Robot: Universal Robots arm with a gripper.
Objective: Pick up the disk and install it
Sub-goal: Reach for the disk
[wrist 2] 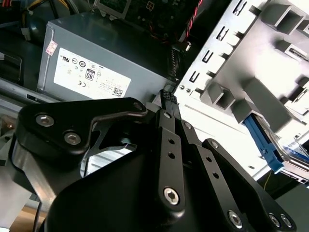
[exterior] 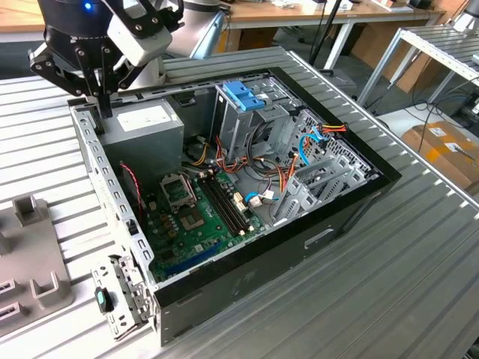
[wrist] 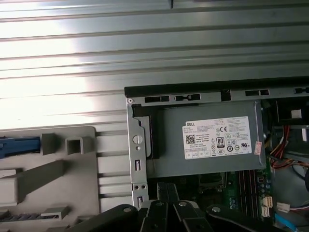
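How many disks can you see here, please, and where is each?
1. The disk lies in the grey fixture beside the open computer case, its light blue rail showing in both wrist views. Another might be hidden inside the drive cage.

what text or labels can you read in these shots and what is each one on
White label on the grey power supply box: rows of fine print and certification marks, too small to quote reliably.
Small pink sticker on the same box: too small to read.
Motherboard: any markings are too small to read.
No other print can be made out.
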